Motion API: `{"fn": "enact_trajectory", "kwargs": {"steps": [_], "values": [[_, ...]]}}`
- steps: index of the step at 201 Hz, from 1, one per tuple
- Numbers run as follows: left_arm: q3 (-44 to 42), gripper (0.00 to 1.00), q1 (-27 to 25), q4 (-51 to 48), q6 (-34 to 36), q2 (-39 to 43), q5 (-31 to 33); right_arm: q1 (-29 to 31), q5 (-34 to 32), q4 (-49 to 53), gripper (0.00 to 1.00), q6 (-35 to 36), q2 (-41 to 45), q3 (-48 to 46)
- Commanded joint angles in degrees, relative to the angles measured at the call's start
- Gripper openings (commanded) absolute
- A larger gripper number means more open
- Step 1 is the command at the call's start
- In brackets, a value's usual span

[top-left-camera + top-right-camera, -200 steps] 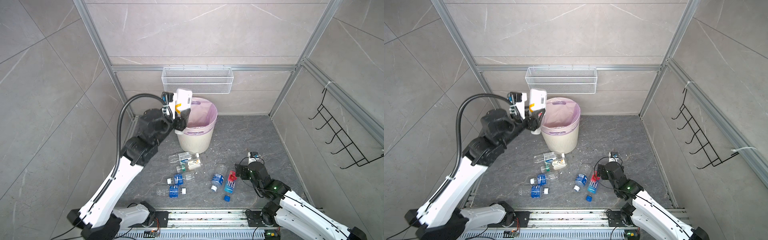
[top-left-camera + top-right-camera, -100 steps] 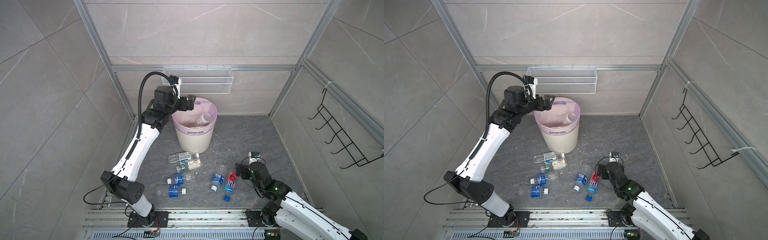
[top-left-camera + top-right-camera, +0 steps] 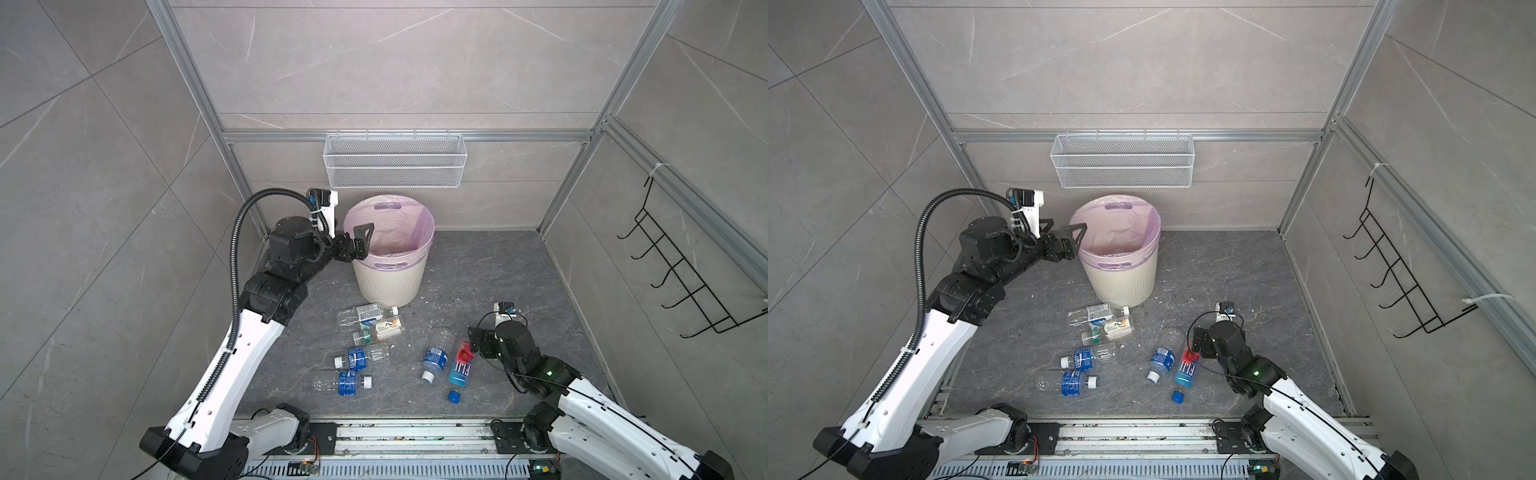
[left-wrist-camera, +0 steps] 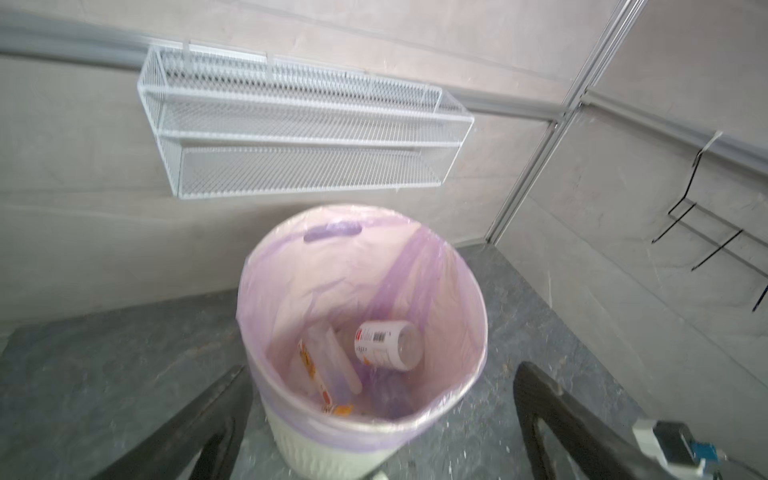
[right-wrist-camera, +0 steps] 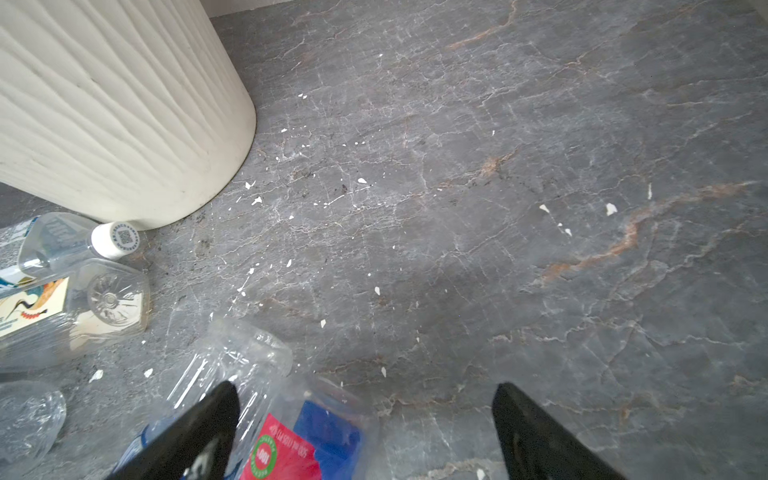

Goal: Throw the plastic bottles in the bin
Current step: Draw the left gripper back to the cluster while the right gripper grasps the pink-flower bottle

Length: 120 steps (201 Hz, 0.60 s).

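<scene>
Grey floor (image 3: 478, 282), six bottles (image 3: 351, 359) down. Your left gripper (image 3: 359, 245) gapes empty beside the bin (image 3: 390, 286) rim; your right gripper (image 3: 473, 340) spreads wide at the Fiji bottle (image 3: 460, 368).

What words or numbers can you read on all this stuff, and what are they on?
"FIJI": on the red-and-blue bottle.
"100": in a green ring on that bottle's red label.
Too small or blurred to read: the print on the blue-label bottles, on the two pale-label bottles by the bin, the code square on a white cap, and the barcode on the white bottle inside the bin.
</scene>
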<state>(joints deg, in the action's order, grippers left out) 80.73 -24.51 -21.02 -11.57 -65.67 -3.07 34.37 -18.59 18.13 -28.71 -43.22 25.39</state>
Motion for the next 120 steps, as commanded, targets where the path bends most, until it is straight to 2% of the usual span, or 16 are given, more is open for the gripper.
{"fn": "enact_trajectory", "kwargs": {"steps": [1,46,85,120], "values": [[-5.1,0.99,-0.4,1.6,-0.8,5.8,1.8,0.4,2.1,3.8,0.95,-3.9,0.8,2.2],[-16.7,0.97,-4.3,0.8,-1.5,15.2,6.5,3.7,2.9,10.0,0.96,-9.9,3.6,3.9],[-26.1,0.97,-8.7,1.6,-3.1,20.6,9.2,9.6,0.4,14.9,0.97,-14.2,1.8,4.4],[-33.1,0.97,-14.6,4.1,-4.1,22.9,12.6,14.6,-0.8,14.8,0.96,-18.6,-0.7,3.1]]}}
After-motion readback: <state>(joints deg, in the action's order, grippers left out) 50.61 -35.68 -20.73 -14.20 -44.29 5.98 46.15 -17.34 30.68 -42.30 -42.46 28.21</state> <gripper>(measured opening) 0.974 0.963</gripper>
